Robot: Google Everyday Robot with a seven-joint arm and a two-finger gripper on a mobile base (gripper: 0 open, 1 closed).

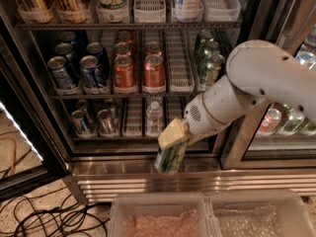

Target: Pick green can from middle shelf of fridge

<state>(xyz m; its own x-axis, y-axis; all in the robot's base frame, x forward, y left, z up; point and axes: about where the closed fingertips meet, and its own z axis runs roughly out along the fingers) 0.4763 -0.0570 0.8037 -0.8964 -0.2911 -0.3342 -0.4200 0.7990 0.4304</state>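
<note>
So the pale olive-green silvery soda can [170, 158] is clamped in the yellowish two-finger pincer [172, 141], which is closed around the can's upper part. The can is found directly under the pincer, hanging from it, long axis near upright with a slight lean. It's held out in front of the ribbed steel base of the big glass-door drinks fridge [148, 177], lower than the dark wire middle shelf [180, 89] and well apart from the three darker green cans [210, 58] parked in that lane. Only one arm is fitted, so no choice there. Carrying it to the bins in front is probably all that's called for next.
</note>
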